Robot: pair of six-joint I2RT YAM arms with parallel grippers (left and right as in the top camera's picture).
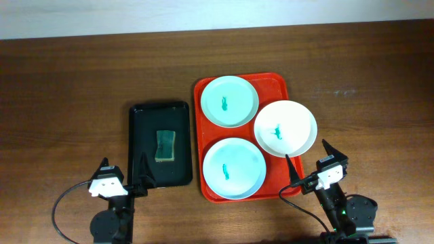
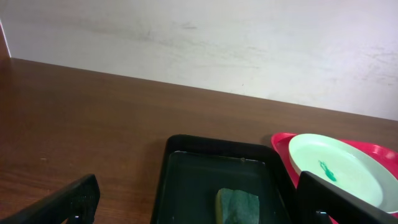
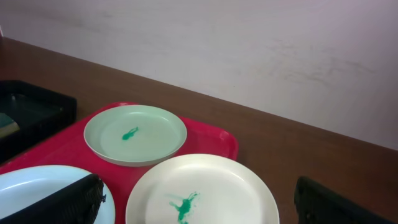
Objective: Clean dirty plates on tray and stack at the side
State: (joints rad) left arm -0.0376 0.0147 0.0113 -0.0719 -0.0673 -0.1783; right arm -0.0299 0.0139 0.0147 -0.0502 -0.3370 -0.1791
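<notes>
Three plates lie on the red tray (image 1: 274, 85), each with a teal smear at its centre: a mint one (image 1: 229, 102) at the far end, a white one (image 1: 285, 128) overhanging the right rim, and a pale blue one (image 1: 234, 168) nearest me. My left gripper (image 1: 125, 168) is open at the near end of the black tray (image 1: 142, 115), facing the green sponge (image 2: 239, 206), and holds nothing. My right gripper (image 3: 200, 205) is open just short of the white plate (image 3: 205, 186) and touches nothing.
The black tray (image 2: 211, 144) sits right against the red tray's (image 2: 280, 142) left side. Bare wooden table lies to the left of the black tray and to the right of the red one. A pale wall borders the far edge.
</notes>
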